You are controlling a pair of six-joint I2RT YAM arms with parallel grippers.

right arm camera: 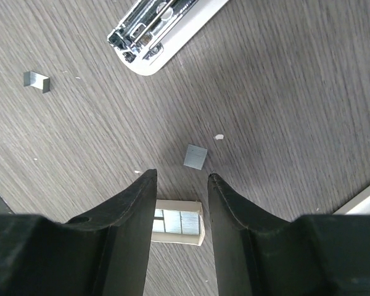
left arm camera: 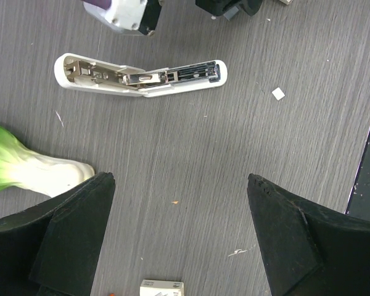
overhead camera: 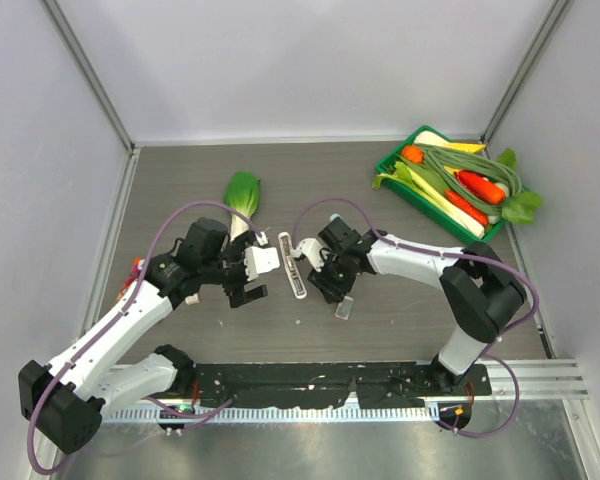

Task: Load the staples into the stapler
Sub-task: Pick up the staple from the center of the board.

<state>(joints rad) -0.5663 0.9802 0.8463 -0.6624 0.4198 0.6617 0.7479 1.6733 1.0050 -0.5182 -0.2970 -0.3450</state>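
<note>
I'm seeing the staples [right arm camera: 177, 227] sitting half hidden behind the fingers of my right pincer [right arm camera: 180, 179]; ahead of it the stapler [right arm camera: 157, 31] is running off the top edge.

No text, brand, number or sign could be read in any view. The staples [right arm camera: 177, 223], a pale box lying between the fingers of the right gripper [right arm camera: 180, 179], showed a face too small and blurred to make out any print. The stapler [left arm camera: 139, 77], lying beyond the fingertips of the left gripper [left arm camera: 179, 180], carried no legible mark.
</note>
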